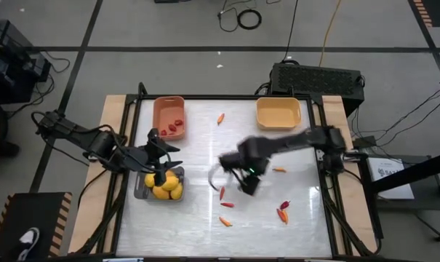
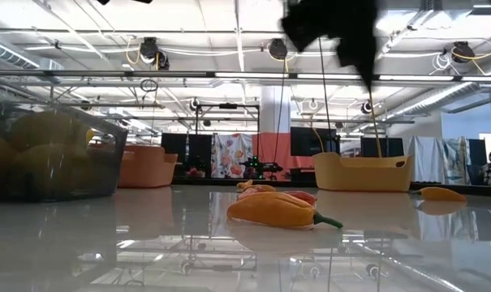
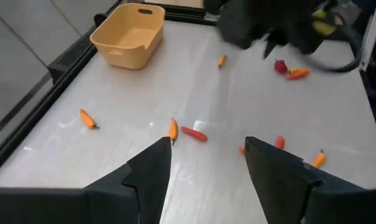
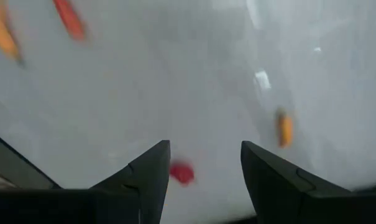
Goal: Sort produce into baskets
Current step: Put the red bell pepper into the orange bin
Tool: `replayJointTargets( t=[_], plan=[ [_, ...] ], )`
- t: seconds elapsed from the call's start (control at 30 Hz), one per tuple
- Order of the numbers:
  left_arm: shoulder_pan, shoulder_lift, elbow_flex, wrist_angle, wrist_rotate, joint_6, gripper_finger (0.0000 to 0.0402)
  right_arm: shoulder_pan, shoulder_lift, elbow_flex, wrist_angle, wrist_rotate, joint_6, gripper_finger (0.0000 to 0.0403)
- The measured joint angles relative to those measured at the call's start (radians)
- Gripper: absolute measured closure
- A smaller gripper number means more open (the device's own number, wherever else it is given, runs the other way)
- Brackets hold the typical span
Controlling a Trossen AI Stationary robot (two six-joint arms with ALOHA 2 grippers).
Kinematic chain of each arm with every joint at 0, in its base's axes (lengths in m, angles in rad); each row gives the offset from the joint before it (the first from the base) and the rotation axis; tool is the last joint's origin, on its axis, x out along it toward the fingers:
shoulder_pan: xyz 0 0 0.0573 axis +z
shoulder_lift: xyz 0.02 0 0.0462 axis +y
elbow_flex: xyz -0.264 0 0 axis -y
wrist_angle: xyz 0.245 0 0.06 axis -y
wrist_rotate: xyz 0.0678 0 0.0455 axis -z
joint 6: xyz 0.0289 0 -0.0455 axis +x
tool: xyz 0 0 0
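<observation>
Right claw (image 1: 246, 182): fingers apart, empty, hovering mid-desk over a small red piece (image 4: 182, 172).
Left claw (image 1: 161, 173): fingers apart above the grey basket (image 1: 140, 191) of yellow fruits (image 1: 166, 188).
Handling: likely light, smooth, prone to roll; pinch across the middle.

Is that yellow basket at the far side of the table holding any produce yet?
No. In the high view the yellow basket shows only its bare floor, while peppers still lie scattered on the table.

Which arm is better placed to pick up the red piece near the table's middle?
Right. Its open pincer hangs over mid-table, and the red piece shows between its fingers. The left pincer, also open, is above the grey tray of yellow fruit.
</observation>
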Motion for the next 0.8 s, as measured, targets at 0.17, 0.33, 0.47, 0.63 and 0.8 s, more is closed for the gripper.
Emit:
replayJointTargets(
  t=[0.17, 0.33, 0.47, 0.63, 0.8],
  plan=[
    [0.054, 0.0, 0.0, 0.011, 0.086, 0.093, 0.0189, 0.173, -0.144, -0.263, 0.079, -0.002, 0.064, 0.0213],
    [0.121, 0.0, 0.0, 0.073, 0.17, 0.167, 0.0189, 0.326, -0.209, -0.419, 0.187, -0.004, -0.035, 0.0213],
    [0.171, 0.007, 0.0, 0.134, 0.218, 0.19, 0.0189, 0.407, -0.214, -0.479, 0.235, 0.0, -0.225, 0.0213],
    [0.205, 0.019, 0.0, 0.152, 0.236, 0.165, 0.0189, 0.46, -0.203, -0.543, 0.333, 0.002, -0.375, 0.0213],
    [0.213, 0.037, 0.0, 0.157, 0.239, 0.134, 0.0189, 0.478, -0.203, -0.593, 0.395, 0.028, -0.429, 0.0213]
  ],
)
